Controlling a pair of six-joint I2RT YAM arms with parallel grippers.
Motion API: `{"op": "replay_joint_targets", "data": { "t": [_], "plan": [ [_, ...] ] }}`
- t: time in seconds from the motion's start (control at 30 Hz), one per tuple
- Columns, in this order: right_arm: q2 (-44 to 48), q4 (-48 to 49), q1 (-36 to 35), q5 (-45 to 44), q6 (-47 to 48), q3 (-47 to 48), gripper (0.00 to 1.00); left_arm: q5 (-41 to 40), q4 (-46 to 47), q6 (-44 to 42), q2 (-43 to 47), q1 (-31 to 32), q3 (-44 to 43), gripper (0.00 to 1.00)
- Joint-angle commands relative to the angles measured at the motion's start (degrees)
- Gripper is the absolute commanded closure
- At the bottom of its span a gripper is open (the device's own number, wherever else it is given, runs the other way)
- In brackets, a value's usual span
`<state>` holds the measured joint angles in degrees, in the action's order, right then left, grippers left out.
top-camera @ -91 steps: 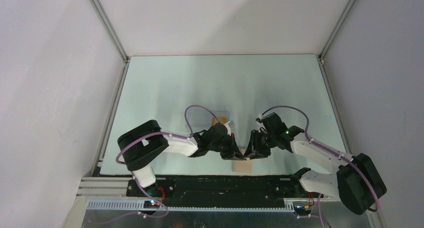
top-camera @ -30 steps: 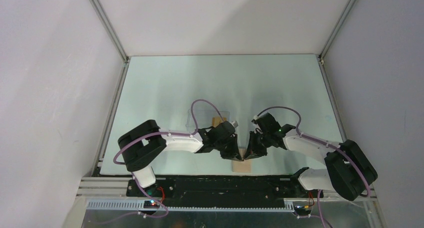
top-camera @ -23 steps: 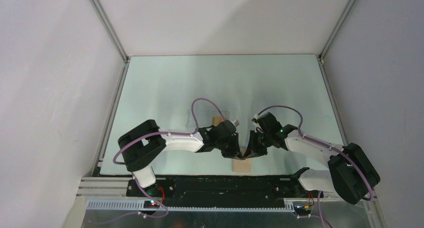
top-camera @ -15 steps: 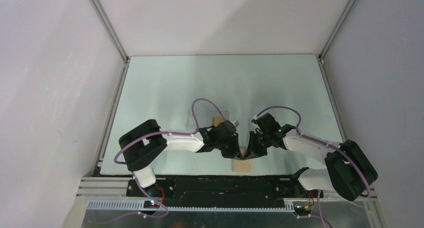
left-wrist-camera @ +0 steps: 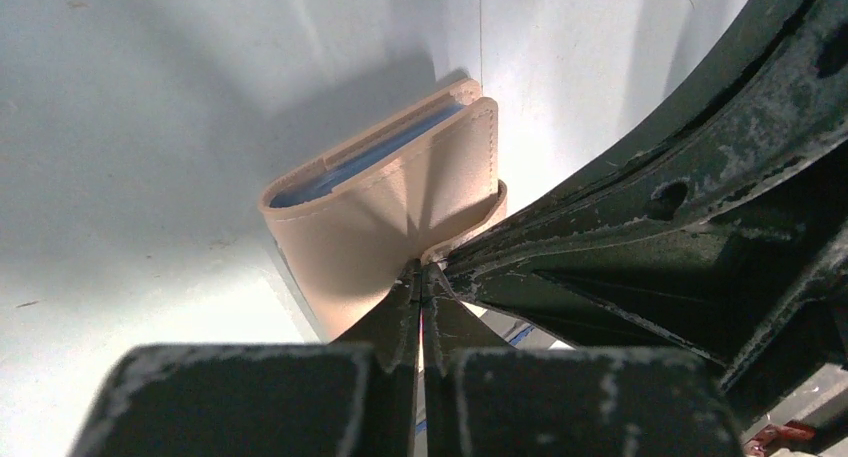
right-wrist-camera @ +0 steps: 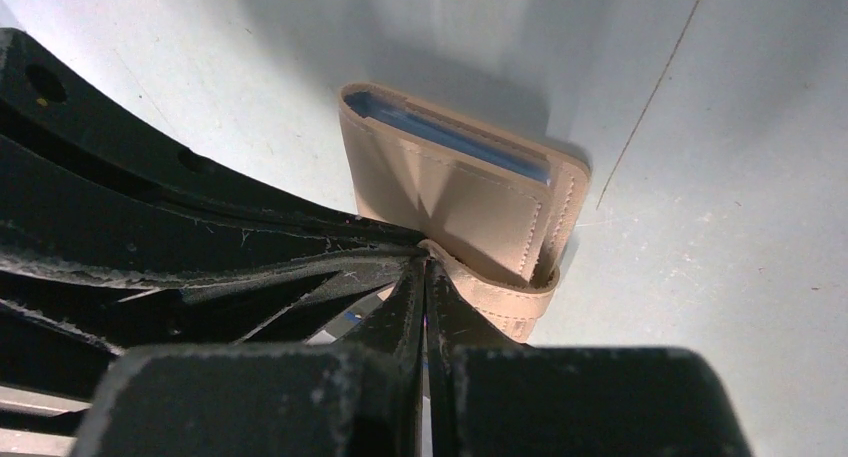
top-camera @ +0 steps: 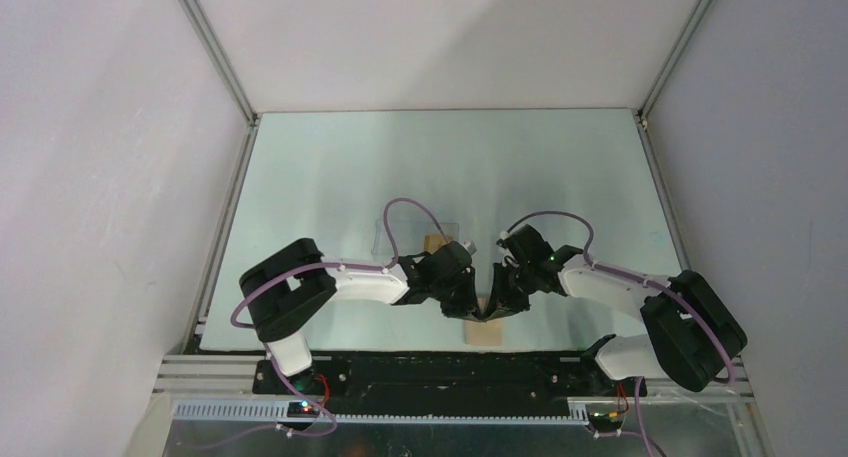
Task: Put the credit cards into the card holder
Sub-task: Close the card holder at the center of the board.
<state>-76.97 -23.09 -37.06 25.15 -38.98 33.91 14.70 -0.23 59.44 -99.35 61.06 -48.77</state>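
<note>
Step in hand, my read: getting the card holder (left-wrist-camera: 380, 227) open, w/ both arms working at its snap tab (right-wrist-camera: 495, 292). To do it well, one gripper should pin the body flat while the other peels the tab off its snap, low & slow. Pull too hard and the whole wallet prob. lifts w/ it, as it looks light. Both tips on one spot gives no anchor, so one likely needs to shift onto the flap first.

Left gripper (left-wrist-camera: 420, 277): jaws fully closed, tips at the tab's end. Right gripper (right-wrist-camera: 425, 262): same, jaws pressed together, meeting the tab from the opp. side. Can't tell if either really nips the leather or just touches it.

Card holder sits folded at 6 o'clock on the table (top-camera: 330, 177), close to the arm bases, blue lining showing at its edge. Credit cards (top-camera: 435, 242) lie at approx. 11 o'clock from it, just past the left wrist, in or on a clear box (top-camera: 400, 239); can't tell which. No card seen in the holder.
</note>
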Motion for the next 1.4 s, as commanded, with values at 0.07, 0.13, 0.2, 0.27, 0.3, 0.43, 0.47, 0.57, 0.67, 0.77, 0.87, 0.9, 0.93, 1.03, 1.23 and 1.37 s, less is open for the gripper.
{"op": "replay_joint_targets", "data": {
  "t": [0.07, 0.13, 0.2, 0.27, 0.3, 0.43, 0.47, 0.57, 0.67, 0.77, 0.87, 0.9, 0.93, 1.03, 1.23, 1.37],
  "plan": [
    [-3.6, -2.8, -3.3, -10.2, 0.8, -1.1, 1.00, -1.3, 1.4, -0.6, -1.4, 0.4, -0.7, 1.00],
    [-3.7, -3.6, -3.7, -11.5, 0.7, -1.1, 1.00, -1.3, 1.4, -0.7, -1.5, 0.4, -0.9, 1.00],
    [-3.7, -4.3, -3.8, -12.6, 0.5, -1.1, 1.00, -1.3, 1.4, -0.8, -1.5, 0.3, -1.3, 1.00],
    [-3.6, -5.0, -3.8, -13.4, 0.5, -1.0, 1.00, -1.2, 1.4, -1.1, -1.5, 0.4, -1.6, 1.00],
    [-3.1, -4.9, -3.9, -13.4, 0.6, -1.1, 1.00, -1.2, 1.4, -1.1, -1.4, 0.4, -1.7, 1.00],
    [-1.7, -4.7, -4.0, -13.6, 0.5, -1.1, 1.00, -1.2, 1.4, -1.4, -1.5, 0.4, -2.7, 1.00],
    [-1.8, -4.9, -4.0, -14.5, 0.4, -1.1, 1.00, -1.1, 1.4, -1.4, -1.6, 0.4, -2.9, 1.00],
    [-3.7, -6.9, -4.2, -16.8, 0.2, -1.1, 1.00, -0.8, 1.4, -1.3, -2.0, 0.4, -3.1, 1.00],
    [-5.5, -7.9, -4.9, -18.5, -1.2, -1.5, 1.00, -0.9, 1.4, -1.0, -1.9, 0.4, -2.8, 1.00],
    [-6.0, -7.6, -5.2, -18.2, -1.4, -1.5, 1.00, -0.9, 1.4, -1.0, -1.8, 0.4, -2.8, 1.00],
    [-3.6, -4.6, -4.9, -13.7, -0.5, -1.3, 1.00, -1.1, 1.4, -1.3, -1.0, 0.4, -3.1, 1.00],
    [-2.9, -3.9, -4.3, -11.3, -0.1, -0.8, 1.00, -1.1, 1.4, -1.4, -0.8, 0.4, -3.4, 1.00],
    [-1.3, -3.3, -4.0, -10.3, 0.0, -0.4, 1.00, -1.2, 1.4, -1.5, -0.3, 0.4, -3.5, 1.00],
    [3.5, -2.9, -2.3, -6.8, 0.2, 1.8, 1.00, -1.3, 1.5, -2.0, 0.9, 0.4, -4.2, 1.00],
    [9.4, -3.5, 0.9, -4.4, -0.2, 2.7, 1.00, -1.0, 1.4, -2.1, 0.9, 0.2, -5.2, 1.00],
    [9.0, -4.7, 1.4, -4.6, 0.8, 2.7, 1.00, -0.9, 1.4, -2.0, 0.0, 0.2, -4.9, 1.00]
  ]
}}
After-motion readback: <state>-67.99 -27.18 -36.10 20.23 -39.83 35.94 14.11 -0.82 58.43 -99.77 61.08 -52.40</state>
